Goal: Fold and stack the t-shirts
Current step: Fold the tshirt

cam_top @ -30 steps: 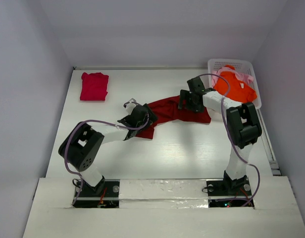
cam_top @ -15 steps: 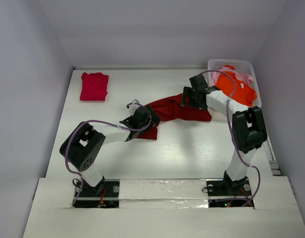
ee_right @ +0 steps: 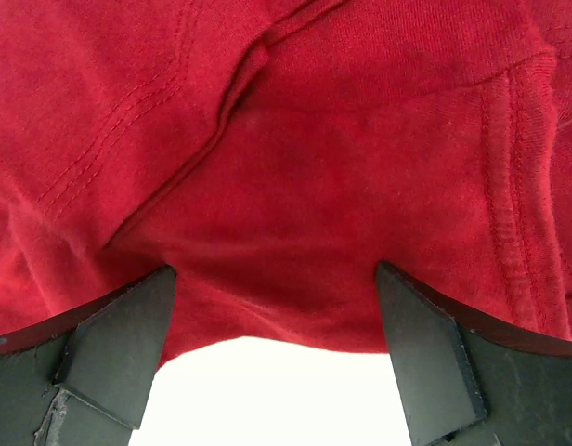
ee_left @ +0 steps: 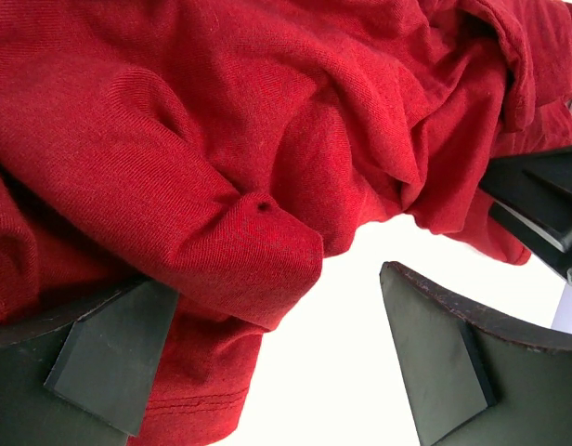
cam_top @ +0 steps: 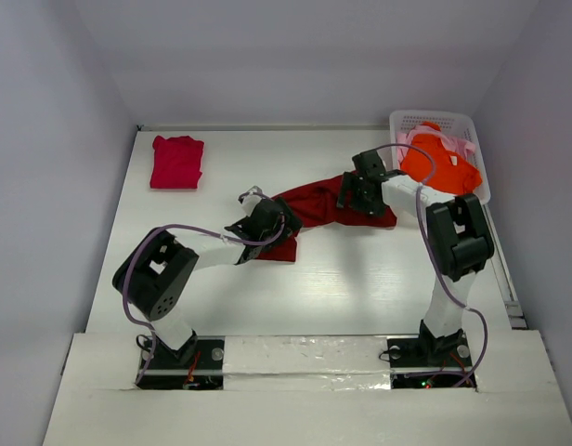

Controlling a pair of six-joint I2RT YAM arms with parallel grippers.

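The left arm [cam_top: 161, 279] rose from its base at the near left and bent sharply at the elbow. Its forearm reached far and rightward toward the middle of the scene. At its end the left gripper [ee_left: 281, 358] pointed downward, its jaws standing wide apart. The right arm [cam_top: 458, 242] stood nearly upright over its near-right base, its forearm stretching far and leftward. The right gripper [ee_right: 277, 358] also hung low, its two dark fingers [ee_right: 119, 353] spread wide.

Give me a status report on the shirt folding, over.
Left gripper, right gripper open at ends of dark red shirt. Shirt crumpled, unfolded. Crimson shirt folded far left; orange shirt in basket. Nothing blocking.
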